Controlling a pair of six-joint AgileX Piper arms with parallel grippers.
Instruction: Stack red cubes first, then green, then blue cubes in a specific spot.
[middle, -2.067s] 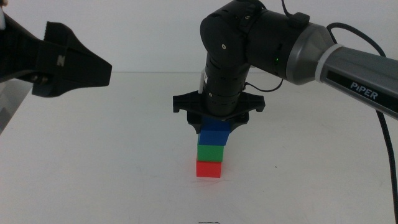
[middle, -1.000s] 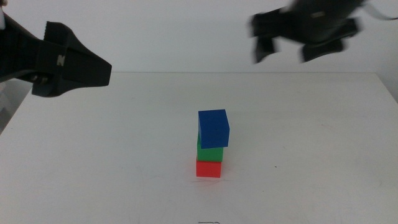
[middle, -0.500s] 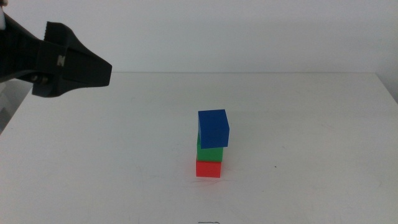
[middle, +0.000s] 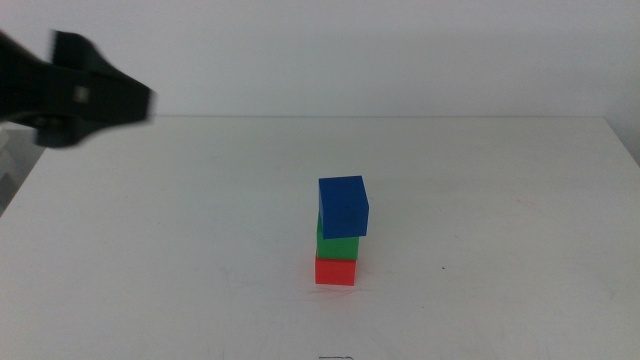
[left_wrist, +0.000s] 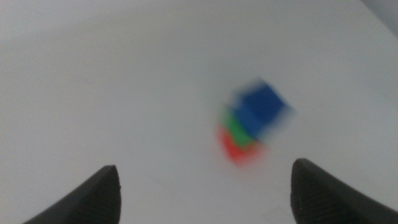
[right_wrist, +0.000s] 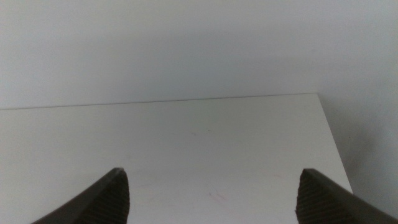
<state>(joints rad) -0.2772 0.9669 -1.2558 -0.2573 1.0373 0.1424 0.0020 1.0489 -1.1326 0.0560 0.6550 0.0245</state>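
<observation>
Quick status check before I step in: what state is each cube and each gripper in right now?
red cube: on the table, bottom of the stack.
green cube: on the red, mostly hidden by the blue.
blue cube: on top, twisted and offset from the cubes below, free of any gripper.
left gripper: open, empty, raised at the table's left side.
right gripper: open, empty, away from the stack.

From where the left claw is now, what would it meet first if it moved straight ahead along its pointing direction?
Probably the cube stack: the left claw is open and aimed toward it, with the blue cube on top. The view is blurred, so depth is uncertain.
</observation>
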